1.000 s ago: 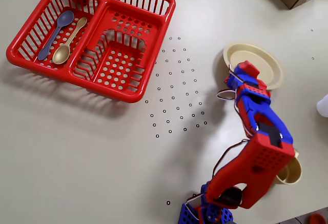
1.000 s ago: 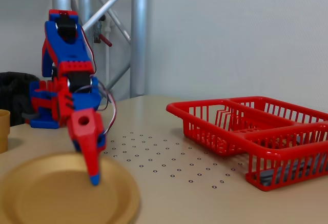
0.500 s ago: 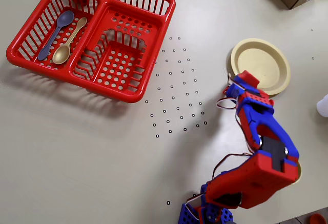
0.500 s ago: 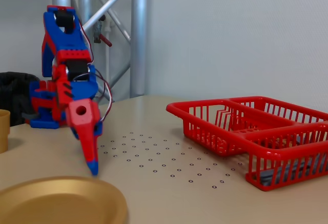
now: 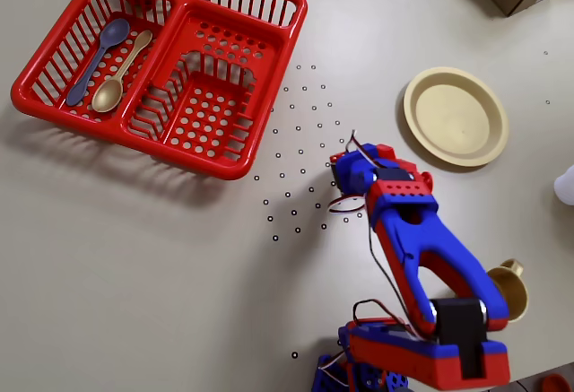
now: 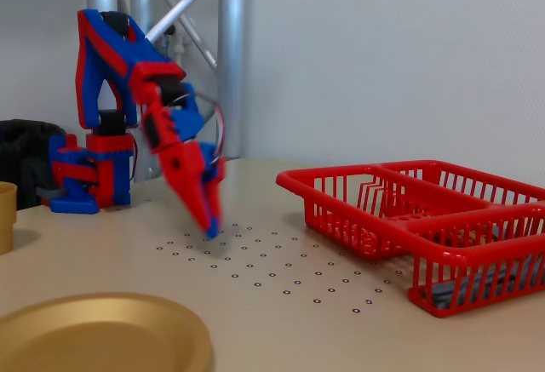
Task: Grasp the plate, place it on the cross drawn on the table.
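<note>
Beige-yellow round plastic plate (image 6: 98,335) sits empty and flat nearest the fixed camera; in the overhead view it lies toward the table's (image 5: 134,275) upper right edge, untouched. My red-and-blue gripper (image 6: 209,223) hangs nose-down over the printed dot grid (image 5: 296,154), close to it, fingers together as far as I can judge. I'd swing right in the overhead view. Cross not found.

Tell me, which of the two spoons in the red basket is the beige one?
The right-hand spoon in the overhead view is beige; the spoon beside it is bluish-purple. Both lie in the red basket's left compartment.
</note>
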You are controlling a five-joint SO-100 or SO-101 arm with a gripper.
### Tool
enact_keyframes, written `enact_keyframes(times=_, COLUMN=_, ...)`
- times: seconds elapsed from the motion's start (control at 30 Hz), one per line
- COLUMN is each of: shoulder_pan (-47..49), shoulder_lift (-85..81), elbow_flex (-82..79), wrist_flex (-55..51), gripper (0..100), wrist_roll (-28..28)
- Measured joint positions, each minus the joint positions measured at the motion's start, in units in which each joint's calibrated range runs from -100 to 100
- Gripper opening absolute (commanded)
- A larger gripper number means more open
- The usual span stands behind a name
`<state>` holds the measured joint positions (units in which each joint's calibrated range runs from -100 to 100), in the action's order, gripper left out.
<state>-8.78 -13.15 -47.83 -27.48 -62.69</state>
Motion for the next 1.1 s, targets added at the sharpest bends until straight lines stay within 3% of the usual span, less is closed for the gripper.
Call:
enact_keyframes(times=0.2, shoulder_pan=6.9, shoulder_lift=-6.6, elbow_flex=-0.5, wrist_flex=-0.1, gripper=0, wrist_roll=19.4)
enact_keyframes(times=0.7, shoulder_pan=20.1, shoulder_lift=-38.1, elbow_flex=-17.3, wrist_flex=-5.0, gripper=0, wrist_roll=54.9)
enact_keyframes(times=0.83, shoulder_pan=20.8, shoulder_lift=-43.7, elbow_flex=-21.4, wrist_flex=-7.6, gripper=0, wrist_roll=59.3)
enact_keyframes(times=1.1, shoulder_pan=20.8, shoulder_lift=-59.8, elbow_flex=-36.3, wrist_flex=-14.1, gripper=0, wrist_roll=59.7)
